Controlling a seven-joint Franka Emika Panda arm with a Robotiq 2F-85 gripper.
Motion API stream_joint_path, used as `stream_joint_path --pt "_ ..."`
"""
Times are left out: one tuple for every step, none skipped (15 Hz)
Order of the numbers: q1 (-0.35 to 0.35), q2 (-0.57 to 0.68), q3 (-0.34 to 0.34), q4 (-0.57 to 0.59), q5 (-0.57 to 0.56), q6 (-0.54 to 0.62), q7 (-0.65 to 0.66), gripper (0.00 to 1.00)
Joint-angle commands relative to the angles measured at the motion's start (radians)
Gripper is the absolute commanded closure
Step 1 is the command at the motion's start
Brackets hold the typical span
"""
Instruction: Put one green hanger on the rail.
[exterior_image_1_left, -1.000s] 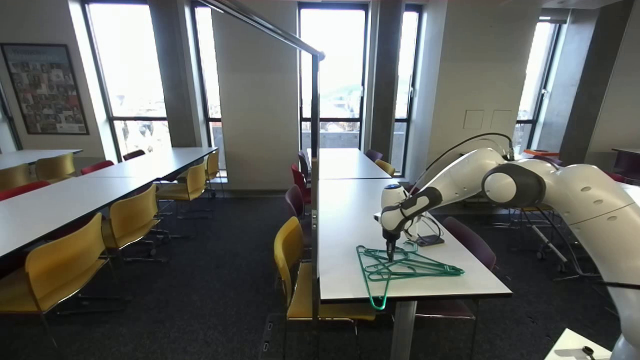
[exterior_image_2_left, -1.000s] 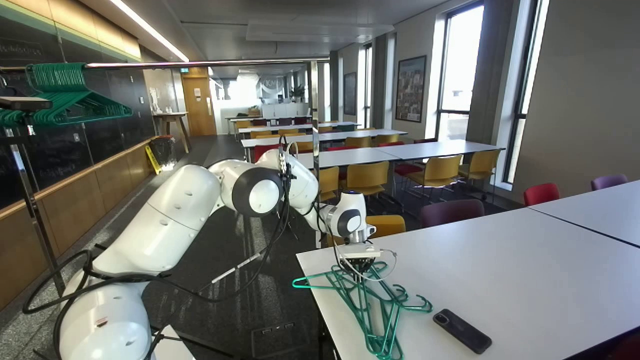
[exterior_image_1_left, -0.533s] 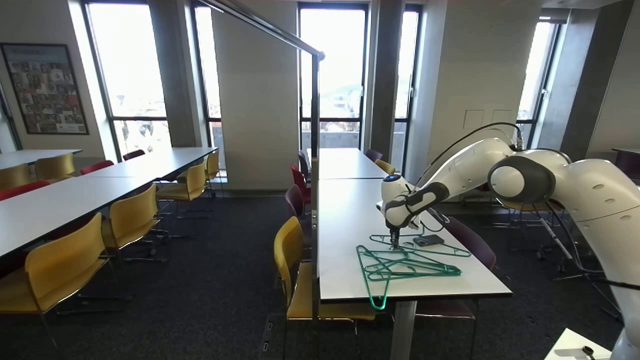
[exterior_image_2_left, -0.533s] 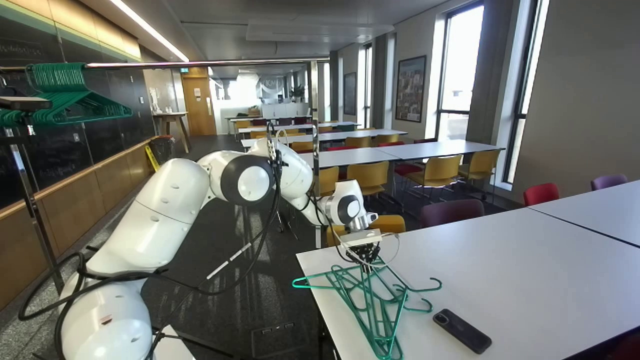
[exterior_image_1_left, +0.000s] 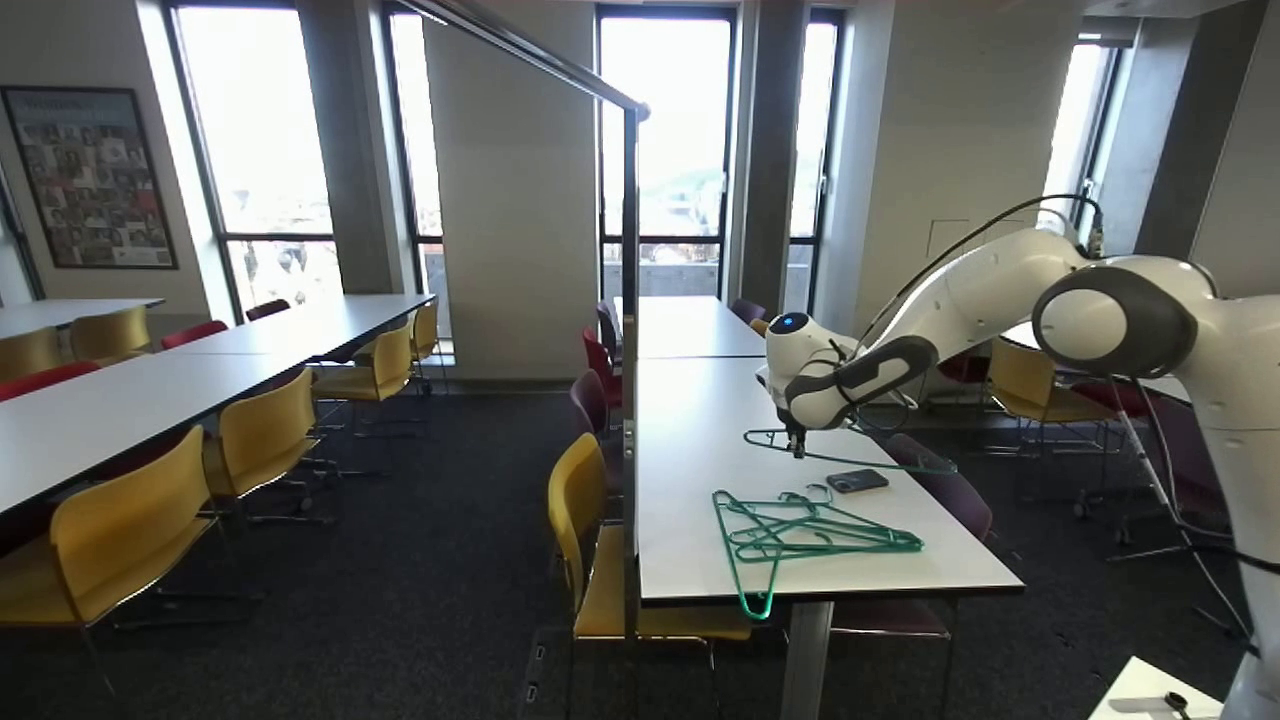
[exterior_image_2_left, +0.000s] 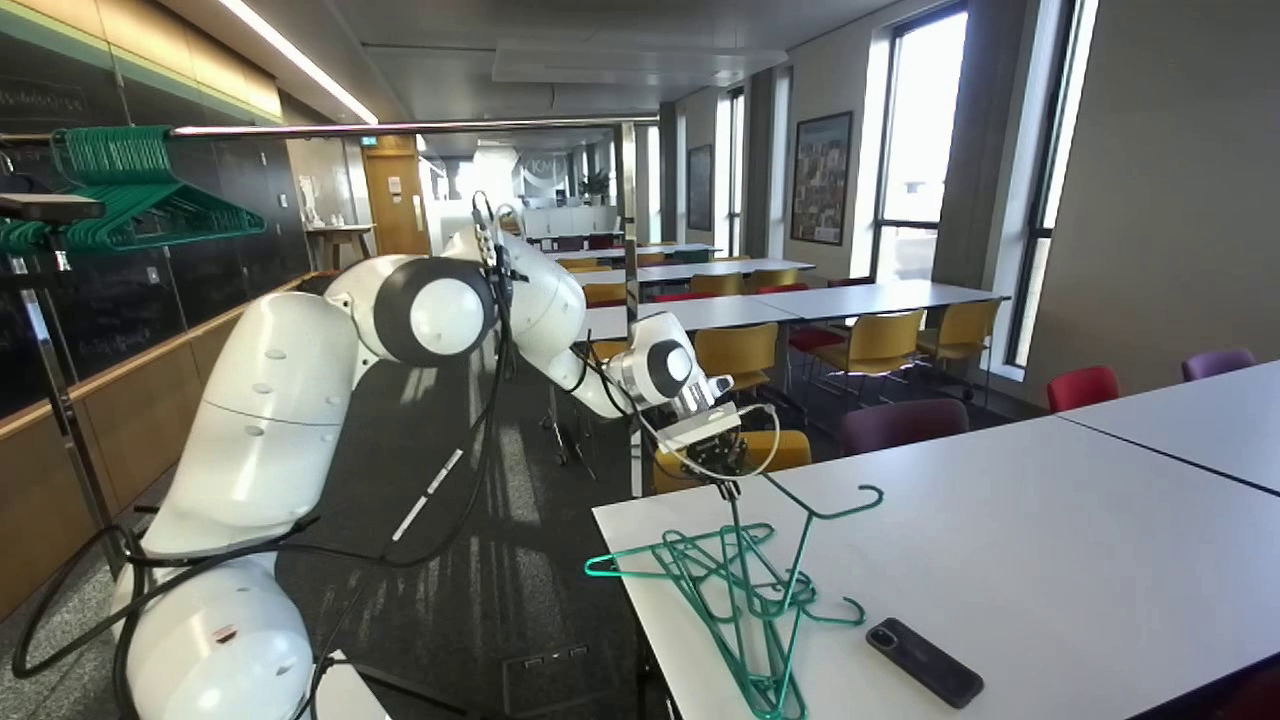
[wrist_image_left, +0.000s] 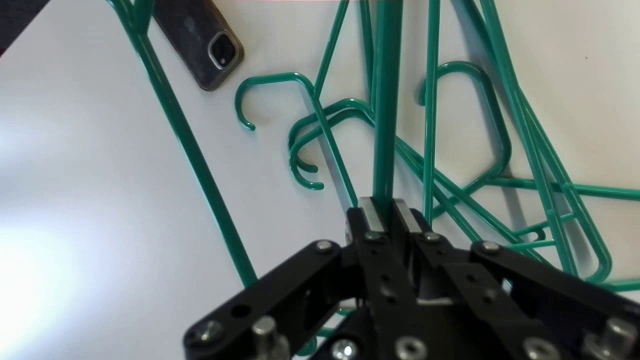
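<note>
My gripper (exterior_image_1_left: 797, 452) is shut on one side of a green hanger (exterior_image_1_left: 870, 462) and holds it above the table. In the wrist view, the jaws (wrist_image_left: 383, 212) pinch a bar of this held hanger (wrist_image_left: 388, 100). In an exterior view, the gripper (exterior_image_2_left: 729, 490) tilts and the held hanger (exterior_image_2_left: 806, 530) slants down with its hook to the right. Several other green hangers (exterior_image_1_left: 830, 545) lie tangled on the table. The rail (exterior_image_1_left: 530, 58) runs high up; it also shows in an exterior view (exterior_image_2_left: 400, 128), with several green hangers (exterior_image_2_left: 150, 200) hanging at its left part.
A dark phone (exterior_image_2_left: 925, 660) lies on the white table (exterior_image_2_left: 1000, 520) beside the loose hangers. The rail's upright pole (exterior_image_1_left: 630, 350) stands at the table's edge. A yellow chair (exterior_image_1_left: 575, 520) and a purple chair (exterior_image_1_left: 935, 480) flank the table.
The gripper has risen from the pile with one hanger, which has come up clear of the hangers left on the table. The arm has drawn up and back, and the gripper tilts more.
</note>
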Motion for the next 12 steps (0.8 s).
stream_joint_path --pt "0.027 -0.218 -0.001 -0.170 -0.092 0.012 0.047 0.98" --pt "0.032 -0.258 0.003 -0.190 -0.119 0.006 0.061 0.98" --pt "0.034 -0.299 0.008 -0.208 -0.146 -0.001 0.069 0.98" --pt "0.037 -0.336 0.014 -0.222 -0.172 -0.012 0.084 0.98" --pt "0.037 -0.375 0.022 -0.238 -0.197 -0.022 0.094 0.98" --pt "0.033 -0.407 0.032 -0.251 -0.216 -0.028 0.097 0.98" --pt "0.032 -0.439 0.043 -0.263 -0.234 -0.043 0.100 0.98" --pt "0.028 -0.469 0.053 -0.276 -0.246 -0.051 0.097 0.98" --pt "0.028 -0.496 0.065 -0.288 -0.251 -0.065 0.088 0.98" --pt "0.030 -0.520 0.079 -0.293 -0.257 -0.089 0.086 0.98" --pt "0.032 -0.540 0.092 -0.301 -0.263 -0.105 0.089 0.98" --pt "0.037 -0.555 0.109 -0.302 -0.275 -0.129 0.098 0.98"
